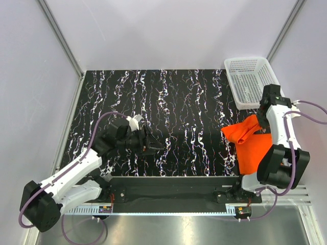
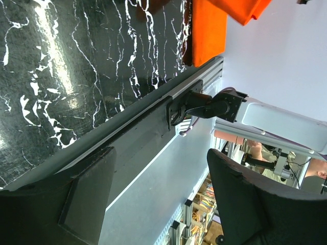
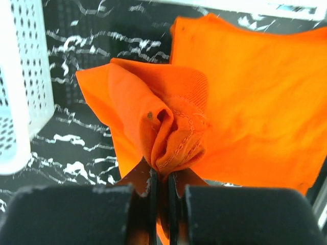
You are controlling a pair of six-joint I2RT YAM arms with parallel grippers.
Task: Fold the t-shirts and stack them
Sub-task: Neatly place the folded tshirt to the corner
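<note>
- The right gripper (image 3: 161, 179) pinches a bunched fold of the orange t-shirt (image 1: 253, 148), its fingers almost together.
- The t-shirt is at the right edge of the table (image 1: 168, 112), near the basket (image 1: 249, 81).
- The left gripper (image 2: 161, 173) has its fingers spread wide and holds nothing.

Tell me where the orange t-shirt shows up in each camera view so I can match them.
Top external: orange t-shirt at the right edge of the table, below the white basket.
Left wrist: orange t-shirt at the top edge, right of centre.
Right wrist: orange t-shirt across centre and right, bunched in the right hand.
Shared landmark: the black marbled table, in all three.
</note>
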